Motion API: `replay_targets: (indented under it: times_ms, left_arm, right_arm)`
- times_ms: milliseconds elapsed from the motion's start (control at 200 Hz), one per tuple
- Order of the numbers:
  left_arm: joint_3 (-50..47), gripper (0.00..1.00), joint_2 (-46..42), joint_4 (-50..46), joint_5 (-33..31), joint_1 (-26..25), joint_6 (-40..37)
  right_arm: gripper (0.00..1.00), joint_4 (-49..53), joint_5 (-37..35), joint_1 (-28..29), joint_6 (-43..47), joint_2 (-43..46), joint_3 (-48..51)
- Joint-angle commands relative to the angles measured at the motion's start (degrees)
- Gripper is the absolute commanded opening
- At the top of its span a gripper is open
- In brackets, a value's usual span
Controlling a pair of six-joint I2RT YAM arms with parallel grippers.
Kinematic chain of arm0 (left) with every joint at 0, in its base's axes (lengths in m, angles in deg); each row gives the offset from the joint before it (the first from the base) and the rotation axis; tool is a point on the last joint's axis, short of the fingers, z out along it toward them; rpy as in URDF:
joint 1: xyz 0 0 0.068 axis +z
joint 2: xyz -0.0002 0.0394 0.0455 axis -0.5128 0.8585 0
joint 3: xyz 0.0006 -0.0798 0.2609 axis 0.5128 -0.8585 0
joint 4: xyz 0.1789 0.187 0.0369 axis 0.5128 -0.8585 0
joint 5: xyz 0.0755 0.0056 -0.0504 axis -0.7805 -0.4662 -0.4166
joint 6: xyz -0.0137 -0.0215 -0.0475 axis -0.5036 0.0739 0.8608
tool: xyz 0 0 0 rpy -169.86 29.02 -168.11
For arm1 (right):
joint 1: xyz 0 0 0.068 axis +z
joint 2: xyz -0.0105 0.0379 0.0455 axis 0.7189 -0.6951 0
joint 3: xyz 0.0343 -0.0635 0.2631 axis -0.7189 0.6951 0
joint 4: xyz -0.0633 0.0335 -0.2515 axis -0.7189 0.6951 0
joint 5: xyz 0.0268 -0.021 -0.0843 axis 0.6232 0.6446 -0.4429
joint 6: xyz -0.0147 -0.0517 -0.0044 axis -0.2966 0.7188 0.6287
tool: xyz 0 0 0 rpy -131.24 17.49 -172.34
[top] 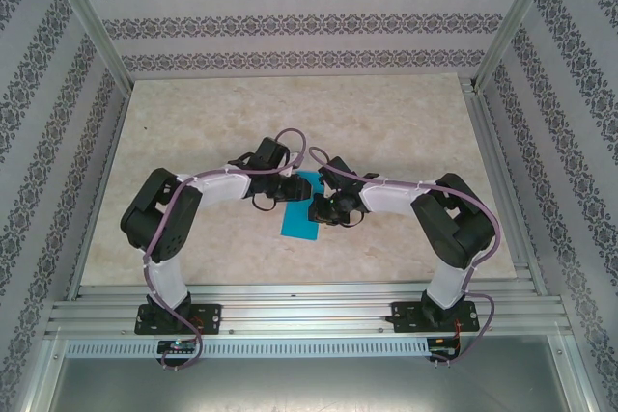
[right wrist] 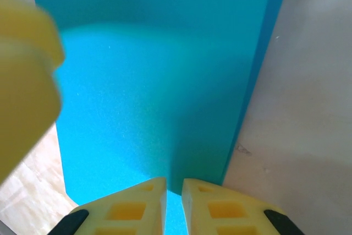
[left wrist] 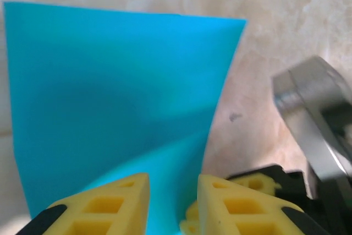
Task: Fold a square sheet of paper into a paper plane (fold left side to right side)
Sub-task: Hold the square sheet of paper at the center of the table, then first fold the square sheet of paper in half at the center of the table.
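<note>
**Item:** sheet (top: 297,222), bright blue paper.
**Location:** flat on the bench (top: 193,142), between the two sets of fingers.
**Form:** narrow, taller than wide. In the right wrist view a darker strip runs along one long edge, probably a second layer lying slightly off the first.
**Left fingers** (top: 282,190): at the sheet's far end, left side. Partly open, with blue showing through the gap and apparently nothing clamped.
**Right fingers** (top: 322,207): at the sheet's right edge. Almost together, with a thin slit between them. Whether they pinch the paper cannot be told.
**Step in hand (judged):** setting the left-over-right fold.
**Handling note:** square the loose edges first. Pin one end of the sheet, then press along the fold slowly, because thin paper skids and buckles easily.
</note>
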Motion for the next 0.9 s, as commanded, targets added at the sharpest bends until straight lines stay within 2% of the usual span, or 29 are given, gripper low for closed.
replay_targets:
  times_ms: [0,405,899]
  left_arm:
    - [1.9,0.3,2.5,-0.7,-0.9,1.7,0.1]
    - [4.9,0.31,7.6,2.5,-2.0,4.5,-1.7]
    - [13.3,0.33,15.9,4.1,-2.3,6.9,-1.0]
  right_arm:
    - [0.18,4.7,-4.4,0.4,1.6,-2.8,0.3]
    - [0.18,8.1,-6.4,0.9,3.0,-4.0,-0.4]
    - [0.17,9.8,-7.6,1.6,3.4,-4.5,-0.6]
